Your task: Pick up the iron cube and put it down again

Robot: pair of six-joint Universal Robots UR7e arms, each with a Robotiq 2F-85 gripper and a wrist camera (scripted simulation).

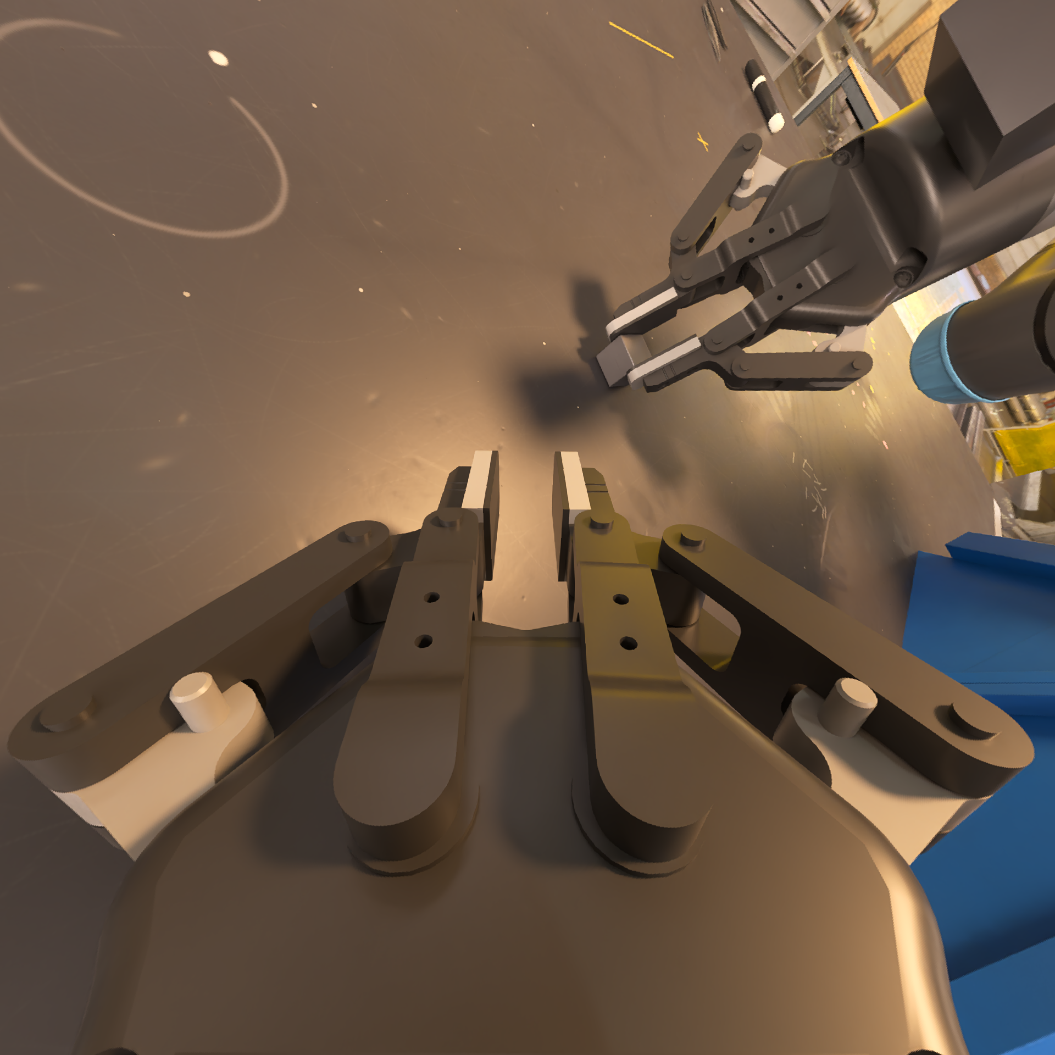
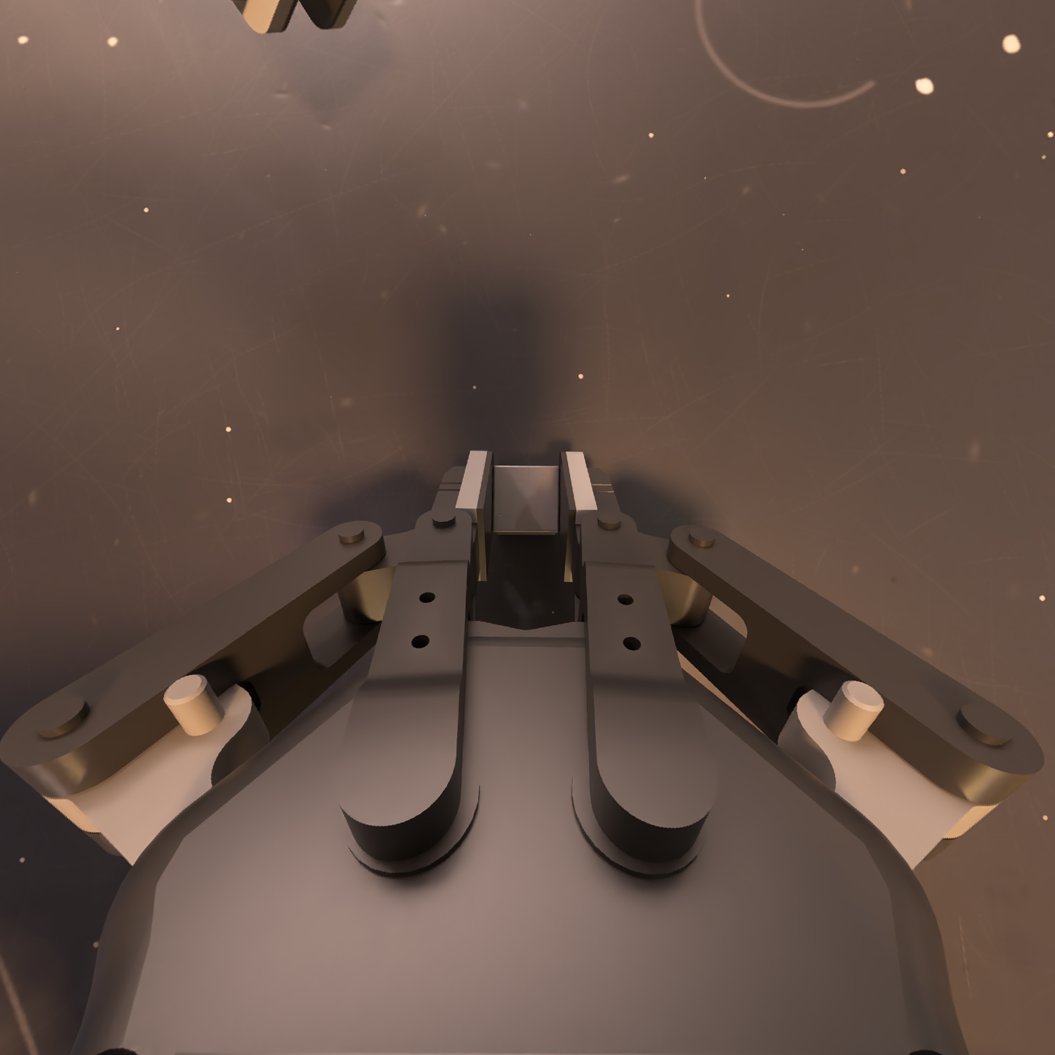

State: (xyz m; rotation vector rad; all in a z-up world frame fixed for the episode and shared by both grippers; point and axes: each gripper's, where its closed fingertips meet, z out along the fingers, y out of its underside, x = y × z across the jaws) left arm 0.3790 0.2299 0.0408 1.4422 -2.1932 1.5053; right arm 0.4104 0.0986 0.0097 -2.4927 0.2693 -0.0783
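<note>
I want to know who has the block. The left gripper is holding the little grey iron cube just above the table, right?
Not quite: it is the right gripper that holds the little grey iron cube, just above the table or on it. The right wrist view shows the cube between its fingers. In the left wrist view, the left gripper holds nothing.
</note>
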